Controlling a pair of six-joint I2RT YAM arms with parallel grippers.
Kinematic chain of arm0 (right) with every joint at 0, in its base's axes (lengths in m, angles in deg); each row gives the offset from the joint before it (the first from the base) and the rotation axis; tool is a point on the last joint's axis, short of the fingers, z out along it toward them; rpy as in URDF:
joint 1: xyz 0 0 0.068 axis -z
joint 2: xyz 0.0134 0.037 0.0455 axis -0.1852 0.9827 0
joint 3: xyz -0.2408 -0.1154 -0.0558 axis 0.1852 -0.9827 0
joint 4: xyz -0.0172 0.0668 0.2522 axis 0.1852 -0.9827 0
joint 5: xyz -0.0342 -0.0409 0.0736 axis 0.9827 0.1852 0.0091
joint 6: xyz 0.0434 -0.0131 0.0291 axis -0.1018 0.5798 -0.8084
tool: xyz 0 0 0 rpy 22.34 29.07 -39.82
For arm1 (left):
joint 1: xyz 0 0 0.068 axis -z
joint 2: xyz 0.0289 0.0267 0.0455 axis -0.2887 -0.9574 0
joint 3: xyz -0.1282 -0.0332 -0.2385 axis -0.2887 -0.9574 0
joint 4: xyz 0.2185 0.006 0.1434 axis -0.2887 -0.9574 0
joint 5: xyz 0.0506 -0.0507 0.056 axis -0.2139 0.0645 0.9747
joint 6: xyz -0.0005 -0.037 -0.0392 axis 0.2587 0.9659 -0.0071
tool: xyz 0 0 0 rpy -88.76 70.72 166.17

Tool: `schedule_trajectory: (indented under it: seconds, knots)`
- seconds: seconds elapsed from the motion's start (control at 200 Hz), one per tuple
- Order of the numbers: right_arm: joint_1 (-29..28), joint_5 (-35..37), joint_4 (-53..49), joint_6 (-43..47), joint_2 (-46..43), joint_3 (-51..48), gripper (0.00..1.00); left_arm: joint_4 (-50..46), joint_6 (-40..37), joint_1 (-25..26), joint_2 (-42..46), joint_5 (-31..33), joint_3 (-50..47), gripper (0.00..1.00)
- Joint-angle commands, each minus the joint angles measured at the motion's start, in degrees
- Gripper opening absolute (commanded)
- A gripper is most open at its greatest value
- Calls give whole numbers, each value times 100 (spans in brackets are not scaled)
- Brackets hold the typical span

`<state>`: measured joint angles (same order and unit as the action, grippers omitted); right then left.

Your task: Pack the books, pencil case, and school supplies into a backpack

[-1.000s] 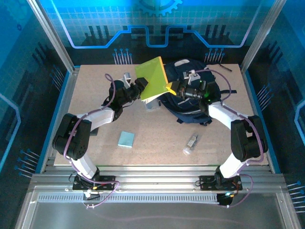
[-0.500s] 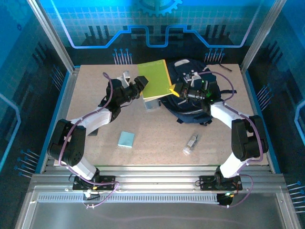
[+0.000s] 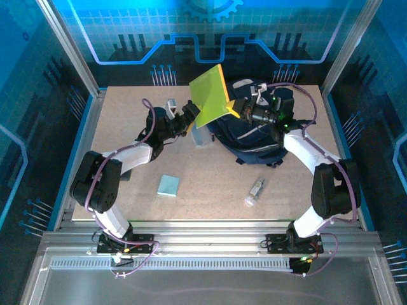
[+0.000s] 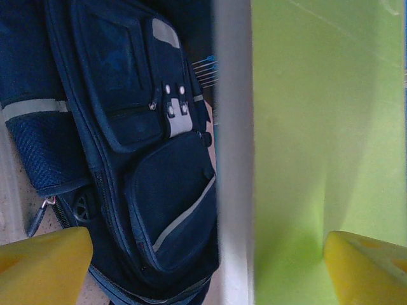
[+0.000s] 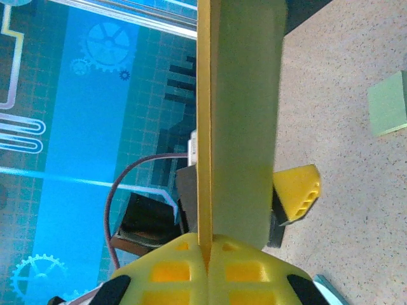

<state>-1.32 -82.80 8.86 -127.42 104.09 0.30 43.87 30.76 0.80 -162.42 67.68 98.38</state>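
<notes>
The book is held tilted over the backpack [image 3: 245, 145], clamped in the closed right jaws; the left jaws are spread wide, gripping nothing.

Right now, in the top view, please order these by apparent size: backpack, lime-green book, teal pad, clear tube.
1. backpack, largest though partly covered
2. lime-green book, raised nearer the camera, so it may look oversized
3. teal pad
4. clear tube, smallest

The thin lime-green book [image 3: 212, 95] has a smooth, matt paper cover. The large dark navy backpack [image 4: 146, 159] is woven cloth. The yellow fingers [image 4: 44, 264] look like matt plastic. The beige table [image 3: 210, 184] looks speckled and slightly rough.
</notes>
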Motion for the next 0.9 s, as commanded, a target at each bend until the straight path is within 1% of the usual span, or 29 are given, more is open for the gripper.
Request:
schedule_trajectory:
  seconds: [0.0, 0.09, 0.155, 0.345, 0.465, 0.59, 0.685, 0.785, 0.875, 0.89]
  knots:
    - [-137, -93, 761, -459, 37, 155, 0, 756, 318, -18, -247, -150, 221, 94]
    - [-167, -125, 1301, -910, 178, 47, 0, 1156, 447, -7, -327, -116, 205, 94]
    - [-202, -133, 1424, -1037, 294, 18, 0, 1429, 553, 6, -345, -98, 195, 92]
    - [-245, -107, 1463, -1124, 561, -197, 0, 2012, 906, 26, -215, -87, 69, 82]
    - [-194, -57, 1507, -1093, 658, -373, 0, 2140, 958, 34, -45, -73, -74, 72]
    - [-83, 15, 1226, -813, 642, -443, 0, 1927, 833, 35, 128, -95, -152, 51]
    - [-49, 89, 670, -377, 618, -318, 0, 1805, 739, 30, 204, -57, -221, 33]
    - [-43, 257, -67, 137, 566, -110, 0, 1650, 670, 35, 231, -4, -234, 0]
    - [-59, 382, -414, 389, 489, 36, 0, 1557, 629, 82, 188, 28, -189, 0]
    - [-68, 404, -464, 418, 481, 62, 2, 1540, 626, 87, 176, 34, -171, 0]
